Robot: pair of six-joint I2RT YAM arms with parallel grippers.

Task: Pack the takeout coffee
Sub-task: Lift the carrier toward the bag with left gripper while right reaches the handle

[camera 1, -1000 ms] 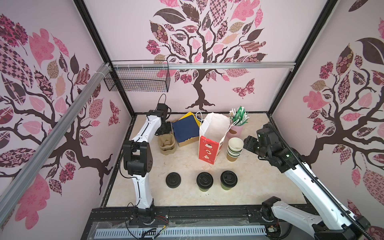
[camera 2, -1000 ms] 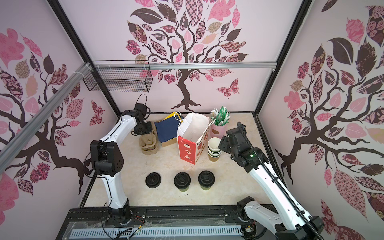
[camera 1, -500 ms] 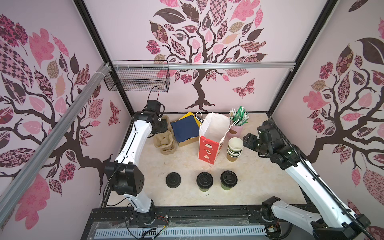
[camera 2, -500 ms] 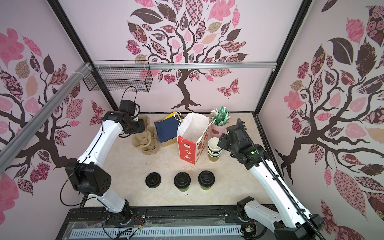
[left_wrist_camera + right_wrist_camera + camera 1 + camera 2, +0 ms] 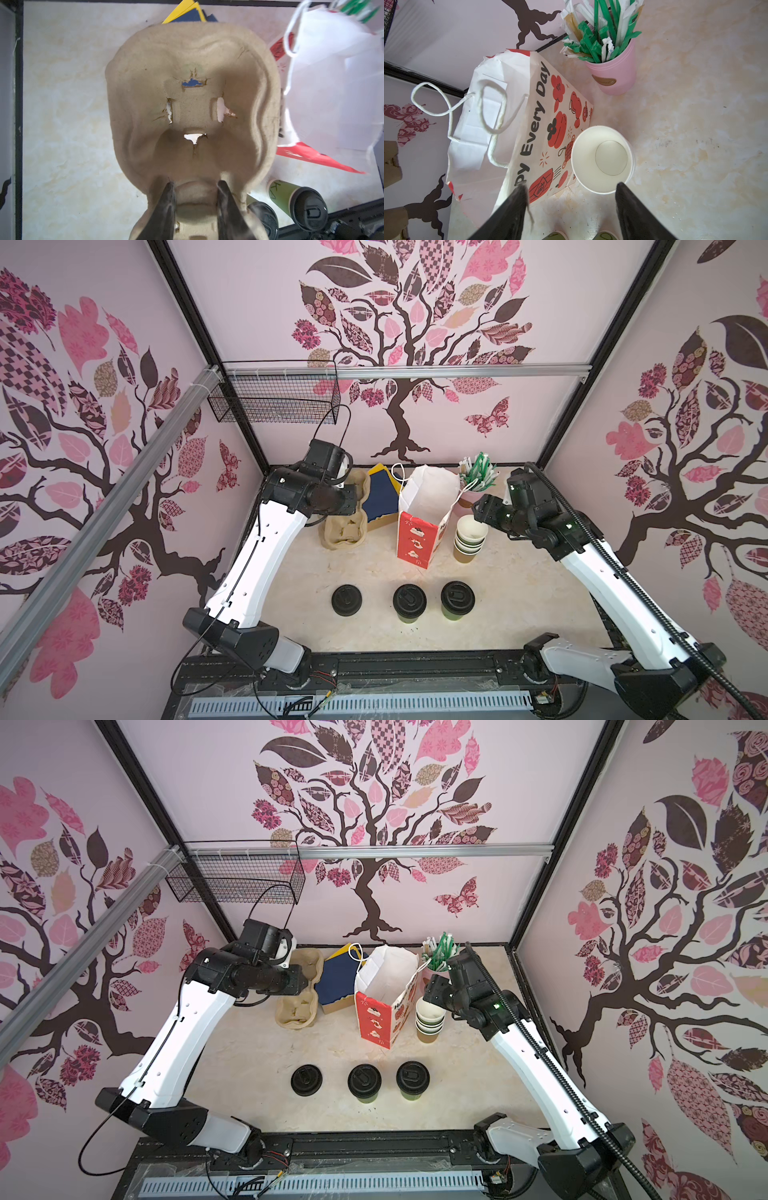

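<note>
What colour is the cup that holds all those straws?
The straw cup is plain pink; it shows best in the right wrist view.

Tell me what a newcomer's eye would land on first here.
The red-and-white paper bag stands open at the back middle of the table. Left of it in both top views, the left pincer is shut on a beige pulp cup carrier; the right pincer hangs open by the stack of lidless cups. Near the front, two black-lidded cups stand in a row with a loose black lid.
</note>
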